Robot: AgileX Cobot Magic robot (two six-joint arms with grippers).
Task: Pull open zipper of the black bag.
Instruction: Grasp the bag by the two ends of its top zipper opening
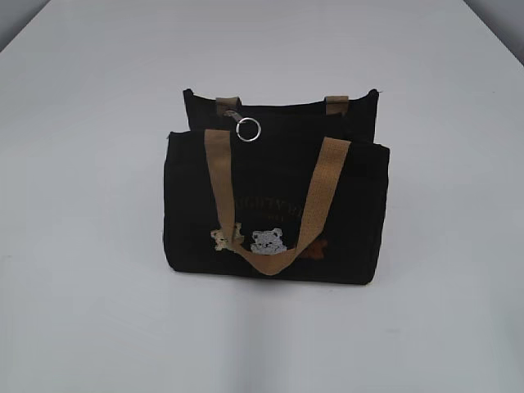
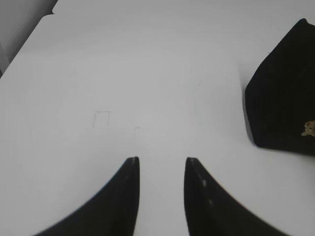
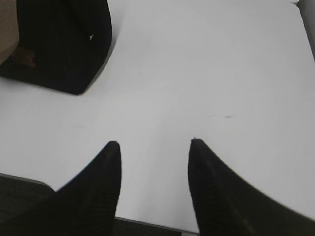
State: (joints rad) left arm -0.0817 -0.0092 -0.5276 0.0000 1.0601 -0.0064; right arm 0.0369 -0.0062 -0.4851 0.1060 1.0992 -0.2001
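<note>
Lettering on the boxy black fabric bag [image 1: 277, 205] with tan straps was too faint to read. Its round silver ring zipper pull [image 1: 248, 129] hung just left of centre. Left gripper [image 2: 162, 163] and right gripper [image 3: 154, 145] stood parted, empty.

Exterior view slanting down at the black bag [image 1: 274, 201] front-on; both wrist views low over the table [image 2: 147, 73], bag corners shared.

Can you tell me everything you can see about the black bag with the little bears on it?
The small boxy black fabric bag stands upright on the white table, touching nothing else. Two tan webbing handles: the front one droops down its face in a loop, the back one shows only as two short stubs. Faint lettering and little bear patches decorate the front. At the top left hangs a round silver key-ring pull. Neither gripper touches it.
</note>
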